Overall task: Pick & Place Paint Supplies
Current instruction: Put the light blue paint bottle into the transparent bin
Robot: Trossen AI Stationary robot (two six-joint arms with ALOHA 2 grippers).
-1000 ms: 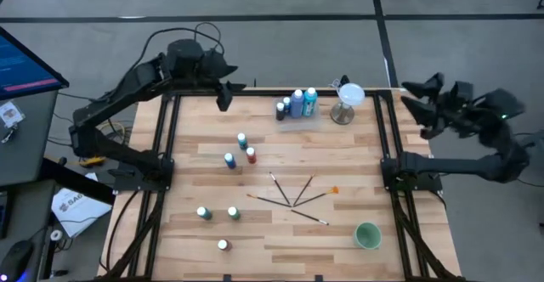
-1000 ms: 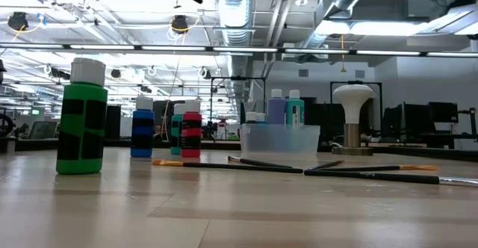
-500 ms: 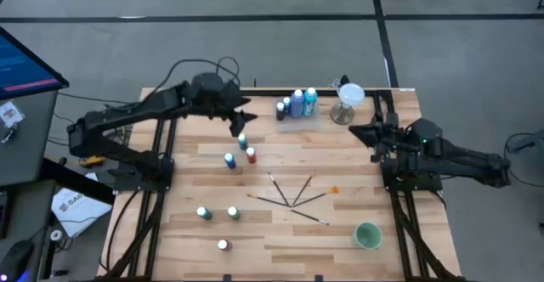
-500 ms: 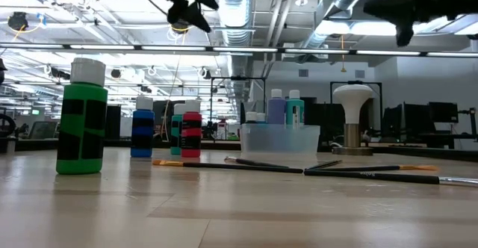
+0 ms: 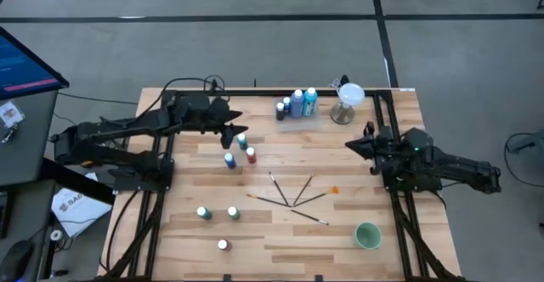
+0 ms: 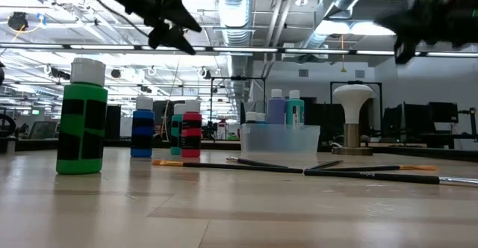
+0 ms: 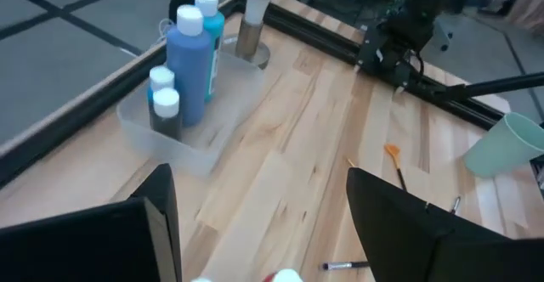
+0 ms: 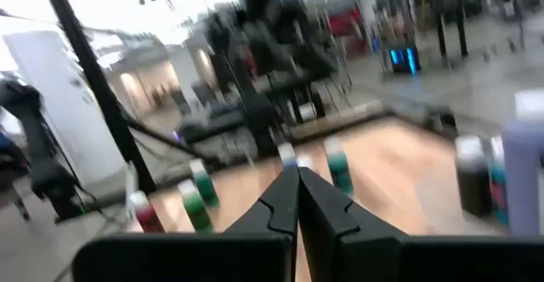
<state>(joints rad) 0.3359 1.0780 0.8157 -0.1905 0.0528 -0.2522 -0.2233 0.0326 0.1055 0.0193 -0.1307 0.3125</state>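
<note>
Your left gripper (image 5: 234, 132), fingers spread, hovers just beside the teal bottle (image 5: 242, 140), red bottle (image 5: 251, 155) and blue bottle (image 5: 229, 160) clustered mid-table, so a careless descent may topple neighbours, while your right gripper (image 5: 351, 144), clenched empty, waits over the table's right edge.

Both arms swung inward; right hand (image 5: 353, 144) closed.

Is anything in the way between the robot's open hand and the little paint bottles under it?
Nothing visible. The left gripper hangs with open fingers just beside the teal bottle, blue bottle and red bottle, with only air between.
</note>
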